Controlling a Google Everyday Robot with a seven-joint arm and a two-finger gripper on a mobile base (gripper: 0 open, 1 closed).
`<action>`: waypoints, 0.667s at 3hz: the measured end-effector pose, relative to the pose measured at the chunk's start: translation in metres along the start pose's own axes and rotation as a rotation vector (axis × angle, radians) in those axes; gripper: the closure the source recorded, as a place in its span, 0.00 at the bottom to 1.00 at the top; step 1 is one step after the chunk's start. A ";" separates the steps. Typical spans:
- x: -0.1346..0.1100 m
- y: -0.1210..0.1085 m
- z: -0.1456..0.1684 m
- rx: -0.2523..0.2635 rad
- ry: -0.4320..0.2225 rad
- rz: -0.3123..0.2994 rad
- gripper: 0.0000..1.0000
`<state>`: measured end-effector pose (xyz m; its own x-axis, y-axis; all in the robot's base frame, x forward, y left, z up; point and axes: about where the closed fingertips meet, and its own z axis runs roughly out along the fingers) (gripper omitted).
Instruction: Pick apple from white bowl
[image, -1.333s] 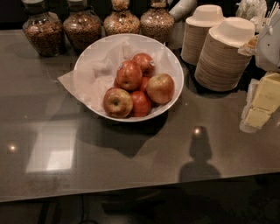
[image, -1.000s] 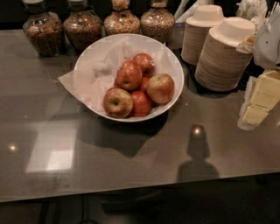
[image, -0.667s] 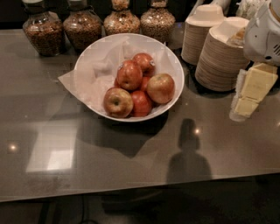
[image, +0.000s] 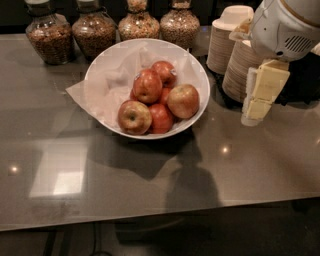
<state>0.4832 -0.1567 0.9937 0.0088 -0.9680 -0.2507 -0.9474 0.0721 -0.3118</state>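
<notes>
The gripper (image: 261, 95), fully open, has moved left from the frame's edge and hangs before the stacked paper bowls (image: 222, 47), right of the white bowl (image: 201, 80). The apple (image: 147, 86) lies unmoved atop the others inside, on a glossy grey counter (image: 150, 185) backed by jars (image: 92, 32).

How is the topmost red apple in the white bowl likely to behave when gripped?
Likely rigid and glossy-skinned, so the apple may slip. Resting on neighbouring apples in the white bowl, it probably rolls if nudged. The gripper hangs right of the bowl.
</notes>
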 end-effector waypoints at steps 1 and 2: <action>-0.006 -0.006 0.009 0.006 -0.057 0.005 0.00; -0.037 -0.023 0.032 -0.001 -0.154 -0.062 0.00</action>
<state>0.5146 -0.1150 0.9805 0.1162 -0.9224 -0.3684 -0.9437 0.0131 -0.3304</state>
